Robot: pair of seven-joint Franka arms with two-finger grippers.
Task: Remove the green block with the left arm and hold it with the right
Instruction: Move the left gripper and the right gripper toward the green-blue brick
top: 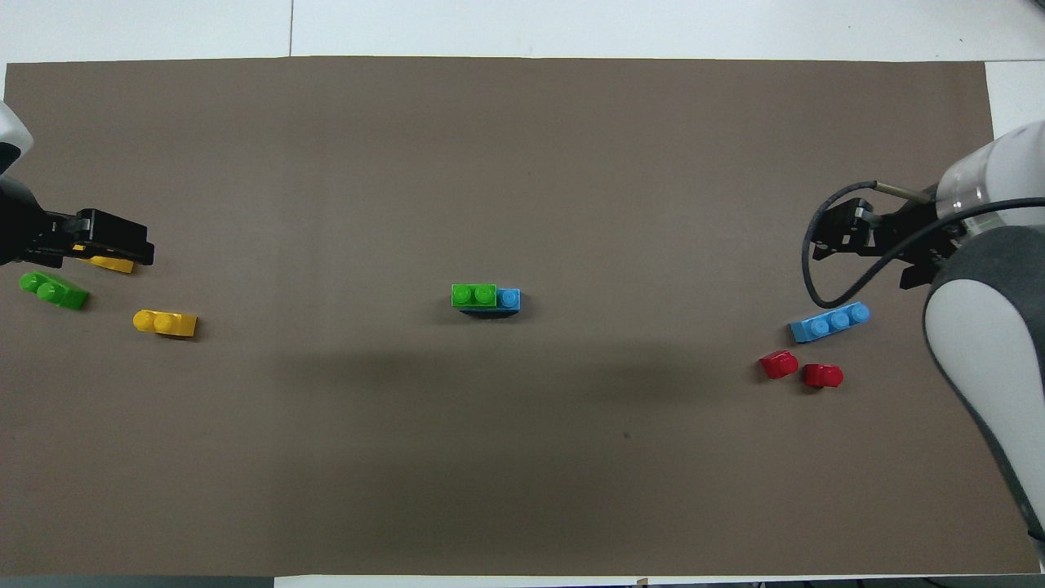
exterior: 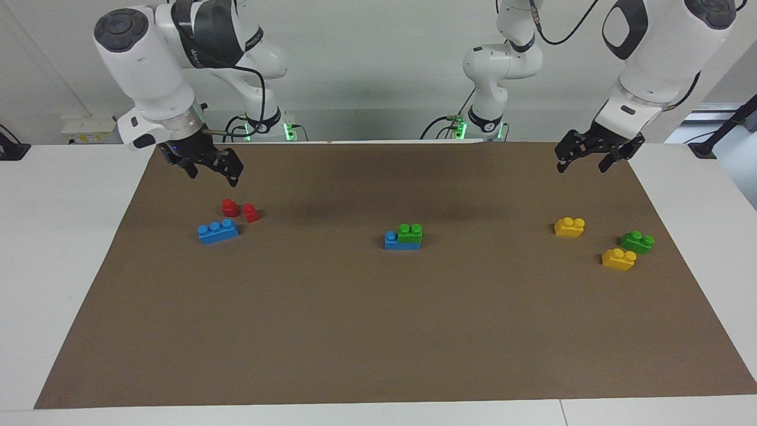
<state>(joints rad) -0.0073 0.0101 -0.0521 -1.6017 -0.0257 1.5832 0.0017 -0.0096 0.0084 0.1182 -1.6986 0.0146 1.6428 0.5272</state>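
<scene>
A green block [exterior: 410, 232] sits on top of a blue brick [exterior: 392, 242] in the middle of the brown mat; the pair also shows in the overhead view, green block [top: 473, 295] and blue brick [top: 509, 299]. A second, alike green block [exterior: 637, 242] lies loose toward the left arm's end, also in the overhead view [top: 53, 291]. My left gripper [exterior: 582, 167] is open and empty, raised over the mat near the yellow bricks. My right gripper [exterior: 213, 176] is open and empty, raised over the mat near the red pieces.
Two yellow bricks [exterior: 569, 226] [exterior: 618, 258] lie beside the loose green block. A loose blue three-stud brick [exterior: 217, 231] and two small red pieces [exterior: 230, 207] [exterior: 251, 212] lie toward the right arm's end. The brown mat [exterior: 378, 331] covers a white table.
</scene>
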